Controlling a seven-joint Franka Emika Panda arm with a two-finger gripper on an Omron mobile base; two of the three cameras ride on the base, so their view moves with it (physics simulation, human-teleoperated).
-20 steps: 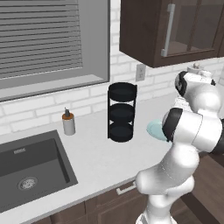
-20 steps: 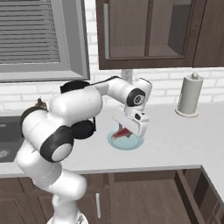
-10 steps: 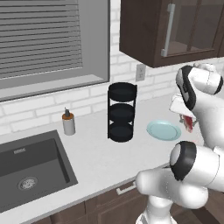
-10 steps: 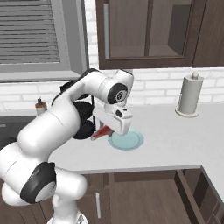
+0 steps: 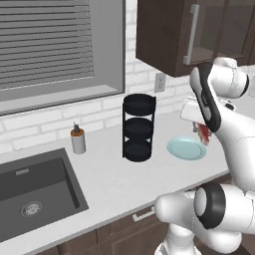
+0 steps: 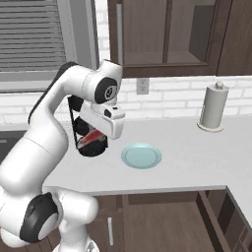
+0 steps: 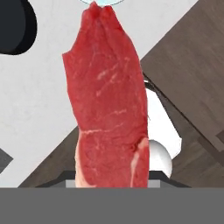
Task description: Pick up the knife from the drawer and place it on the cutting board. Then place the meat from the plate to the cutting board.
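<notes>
My gripper (image 6: 93, 136) is shut on the meat (image 6: 90, 139), a red strip with pale streaks that hangs from the hand above the counter. In the hand view the meat (image 7: 109, 100) covers the fingertips. The pale teal plate (image 6: 141, 155) lies bare on the grey counter, to the right of the gripper in the right base view. From the left base camera the meat (image 5: 203, 134) hangs in the gripper (image 5: 201, 131) just above and right of the plate (image 5: 186, 148). A sliver of the plate's rim (image 7: 103, 1) shows past the meat's tip. The knife and the cutting board are out of view.
A black three-tier rack (image 5: 138, 127) stands left of the plate, partly behind the hand in the right base view. A soap dispenser (image 5: 77, 139) and a dark sink (image 5: 35, 191) lie further left. A paper towel roll (image 6: 214, 107) stands at the back right. Dark cabinets hang overhead.
The gripper has lifted the meat off the plate and swung it left in the right base view, toward the black rack. The plate is left bare.
</notes>
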